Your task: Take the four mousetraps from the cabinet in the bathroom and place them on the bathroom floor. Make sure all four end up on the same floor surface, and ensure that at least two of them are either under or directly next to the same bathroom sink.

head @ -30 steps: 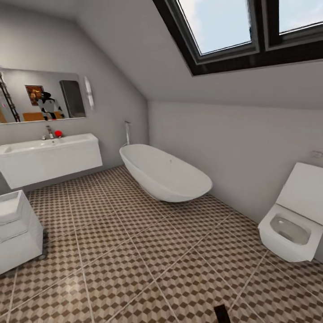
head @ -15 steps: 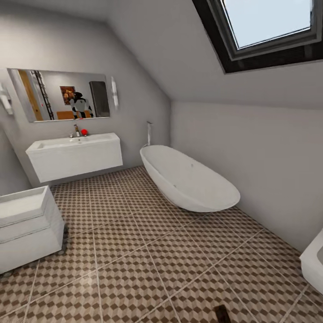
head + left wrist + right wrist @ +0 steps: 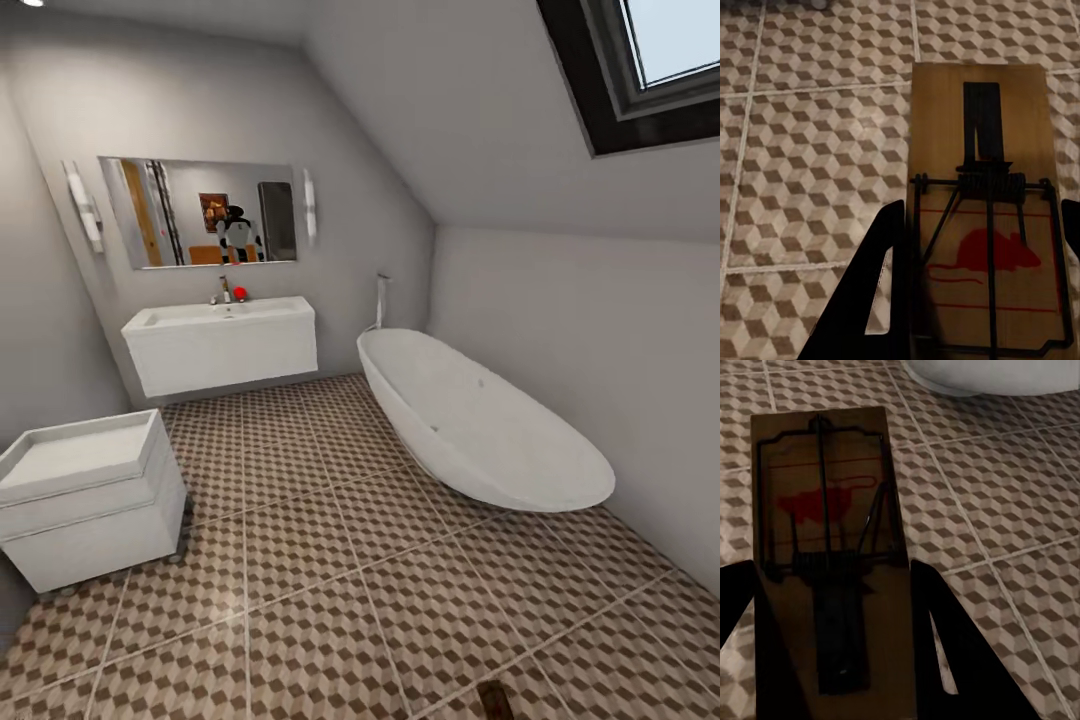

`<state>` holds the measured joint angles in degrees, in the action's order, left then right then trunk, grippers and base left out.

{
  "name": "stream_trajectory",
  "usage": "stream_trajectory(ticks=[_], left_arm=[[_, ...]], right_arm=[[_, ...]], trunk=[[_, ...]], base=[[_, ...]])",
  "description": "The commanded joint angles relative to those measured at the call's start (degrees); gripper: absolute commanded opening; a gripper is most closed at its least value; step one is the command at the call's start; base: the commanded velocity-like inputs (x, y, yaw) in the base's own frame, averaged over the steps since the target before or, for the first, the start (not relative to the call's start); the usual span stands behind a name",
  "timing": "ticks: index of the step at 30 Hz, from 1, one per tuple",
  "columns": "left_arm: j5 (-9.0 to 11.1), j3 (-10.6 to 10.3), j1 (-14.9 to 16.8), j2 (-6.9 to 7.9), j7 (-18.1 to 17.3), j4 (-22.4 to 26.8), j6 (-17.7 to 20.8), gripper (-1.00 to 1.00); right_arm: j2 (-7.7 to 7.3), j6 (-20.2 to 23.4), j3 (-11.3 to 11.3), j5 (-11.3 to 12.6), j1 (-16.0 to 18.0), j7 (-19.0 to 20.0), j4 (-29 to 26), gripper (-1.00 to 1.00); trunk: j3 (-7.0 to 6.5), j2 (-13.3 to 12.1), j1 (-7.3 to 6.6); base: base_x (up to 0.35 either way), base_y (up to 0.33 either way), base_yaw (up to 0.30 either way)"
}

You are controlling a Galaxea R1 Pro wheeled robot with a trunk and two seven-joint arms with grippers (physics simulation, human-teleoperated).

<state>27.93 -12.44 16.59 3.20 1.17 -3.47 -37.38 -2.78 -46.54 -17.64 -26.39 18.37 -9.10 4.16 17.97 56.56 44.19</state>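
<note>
Wrist views, 2 mousetraps, left gripper (image 3: 982, 247) mousetrap (image 3: 982, 225), right gripper (image 3: 832, 607) mousetrap (image 3: 825, 555)

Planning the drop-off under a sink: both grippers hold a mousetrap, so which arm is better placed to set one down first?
Left, probably. Both the wall-hung sink and the nearer white cabinet lie on the robot's left. The left gripper grips a mousetrap, as does the right gripper.

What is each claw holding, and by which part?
Each holds a mousetrap by its long side edges, at the end of the board: left claw mousetrap, right claw mousetrap.
</note>
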Motion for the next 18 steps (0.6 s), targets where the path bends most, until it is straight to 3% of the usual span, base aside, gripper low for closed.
stream_trajectory(ticks=[1,18], left_arm=[[0.1,-0.5,0.1,-0.03,0.2,-0.2,-0.3,-1.00],[0.1,-0.5,0.1,-0.12,1.9,-0.2,-0.3,-1.00]], right_arm=[[-0.04,-0.3,-0.2,-0.4,0.1,-0.2,0.2,-1.00],[-0.04,-0.2,-0.1,-0.4,0.1,-0.3,0.2,-1.00]], trunk=[[0.07,0.0,0.04],[0.07,0.0,0.04]], base=[[0.324,0.000,0.300],[0.324,0.000,0.300]])
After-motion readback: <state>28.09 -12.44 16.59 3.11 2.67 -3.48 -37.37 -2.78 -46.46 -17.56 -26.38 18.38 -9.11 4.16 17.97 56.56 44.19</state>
